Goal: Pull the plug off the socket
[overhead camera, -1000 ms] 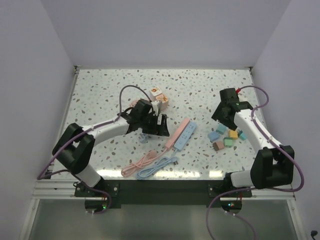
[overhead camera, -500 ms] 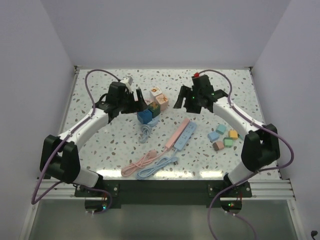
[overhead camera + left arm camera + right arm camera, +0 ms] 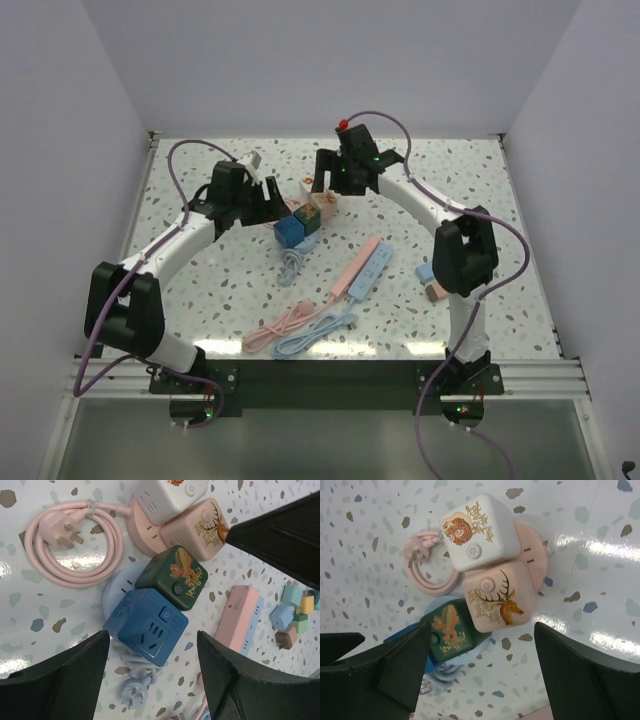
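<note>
Several cube sockets sit in a cluster: a blue cube, a green cube with a dragon print, a pink cube with a deer, and a white cube. The blue cord's plug and the pink cord's plug lie loose with their prongs showing. I see no plug seated in a socket face. My left gripper is open above the blue cube. My right gripper is open above the pink cube and the green cube.
A pink power strip and a blue one lie mid-table, their coiled cords near the front edge. Small coloured blocks lie to the right. The two grippers are close together over the cluster; the right gripper's finger shows in the left wrist view.
The right arm swung from the right side to the back centre, over the cube cluster. The left gripper moved back and left from mid-table, then held beside the cluster. The cubes did not move.
</note>
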You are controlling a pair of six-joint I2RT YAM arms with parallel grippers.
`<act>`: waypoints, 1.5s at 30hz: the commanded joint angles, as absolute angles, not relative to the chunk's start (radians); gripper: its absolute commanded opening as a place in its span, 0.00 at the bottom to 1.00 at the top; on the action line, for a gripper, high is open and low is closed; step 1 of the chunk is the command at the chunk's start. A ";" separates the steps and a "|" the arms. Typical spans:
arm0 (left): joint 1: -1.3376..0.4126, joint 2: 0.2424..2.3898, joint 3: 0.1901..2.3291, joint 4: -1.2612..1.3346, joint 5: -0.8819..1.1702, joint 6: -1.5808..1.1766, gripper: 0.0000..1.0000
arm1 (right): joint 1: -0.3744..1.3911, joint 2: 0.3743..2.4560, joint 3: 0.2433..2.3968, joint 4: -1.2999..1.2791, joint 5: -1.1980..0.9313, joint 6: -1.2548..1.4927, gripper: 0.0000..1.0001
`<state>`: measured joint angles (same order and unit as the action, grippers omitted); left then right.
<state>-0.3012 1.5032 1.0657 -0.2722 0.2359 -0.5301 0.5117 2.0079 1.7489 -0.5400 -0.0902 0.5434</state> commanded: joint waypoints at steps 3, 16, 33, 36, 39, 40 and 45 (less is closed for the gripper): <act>-0.295 1.470 1.072 -0.236 0.287 -0.522 0.75 | 0.538 2.120 1.943 -0.650 0.030 0.302 0.88; -0.295 1.448 1.012 -0.206 0.299 -0.549 0.75 | 0.571 2.293 2.097 -0.767 0.077 0.163 0.85; -0.296 1.476 1.112 -0.232 0.373 -0.515 0.77 | 0.401 2.182 1.823 -0.707 0.109 0.508 0.21; -0.304 1.483 1.153 -0.236 0.400 -0.522 0.77 | 0.342 2.085 1.682 -0.666 0.035 0.557 0.15; -0.331 1.505 1.207 -0.236 0.417 -0.529 0.79 | 0.296 1.984 1.547 -0.640 -0.018 0.609 0.07; -0.342 1.515 1.222 -0.233 0.428 -0.534 0.79 | 0.285 1.959 1.516 -0.626 -0.041 0.629 0.07; -0.469 1.615 1.299 -0.198 0.431 -0.584 0.81 | 0.284 1.862 1.341 -0.540 -0.239 0.695 0.00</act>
